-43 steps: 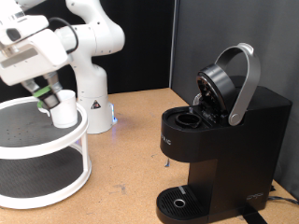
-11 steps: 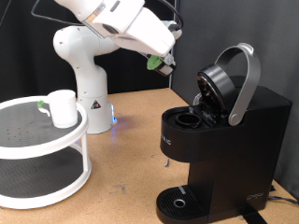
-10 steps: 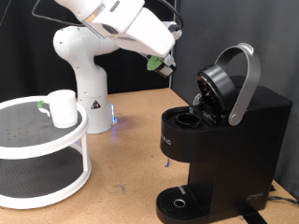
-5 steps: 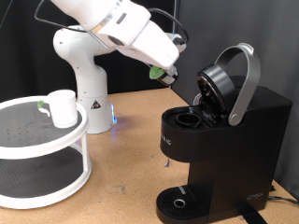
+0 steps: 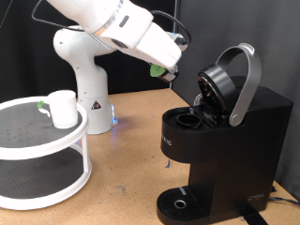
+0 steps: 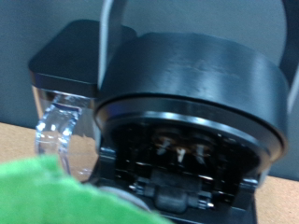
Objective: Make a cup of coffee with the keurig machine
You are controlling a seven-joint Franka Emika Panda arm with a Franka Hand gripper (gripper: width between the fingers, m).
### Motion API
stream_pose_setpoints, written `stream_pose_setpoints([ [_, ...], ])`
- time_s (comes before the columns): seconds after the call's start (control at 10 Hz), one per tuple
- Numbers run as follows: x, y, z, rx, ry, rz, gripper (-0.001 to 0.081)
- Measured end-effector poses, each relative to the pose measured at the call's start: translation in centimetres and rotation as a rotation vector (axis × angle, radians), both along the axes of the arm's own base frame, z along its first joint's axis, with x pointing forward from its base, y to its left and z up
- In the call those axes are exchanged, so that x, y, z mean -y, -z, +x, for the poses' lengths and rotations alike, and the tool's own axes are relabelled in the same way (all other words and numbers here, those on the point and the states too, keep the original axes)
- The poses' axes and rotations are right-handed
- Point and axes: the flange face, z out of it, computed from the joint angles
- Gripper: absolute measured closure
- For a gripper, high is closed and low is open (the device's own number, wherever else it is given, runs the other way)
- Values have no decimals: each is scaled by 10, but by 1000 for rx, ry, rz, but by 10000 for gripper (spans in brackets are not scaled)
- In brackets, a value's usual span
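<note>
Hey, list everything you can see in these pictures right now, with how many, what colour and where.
keurig machine: one, matte black, the exterior view's right, on the table, lid raised.
lid handle: one, silver-grey, arching over the raised brew head.
drip tray: one, round, black, at the machine's foot.
cup: one, white, on the stand's top tier, the exterior view's left.
two-tier stand: one, white with dark shelves, the exterior view's left.
table: one, tan.
green-topped item: one, at the fingers; green fills the wrist view's corner.
robot arm: one, white, base behind the stand.
gripper: one, just beside the raised lid, up and to the left of the open pod chamber.
</note>
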Motion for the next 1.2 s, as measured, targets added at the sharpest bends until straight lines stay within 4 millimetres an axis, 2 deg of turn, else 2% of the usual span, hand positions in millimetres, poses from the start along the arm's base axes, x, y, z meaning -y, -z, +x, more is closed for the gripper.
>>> stream_pose_setpoints([
  [0.3, -9, 15, 6, 11, 29, -50, 315],
  [0.7, -30, 35, 15, 15, 25, -100, 316],
  [1.2, -49, 49, 21, 11, 15, -174, 316],
])
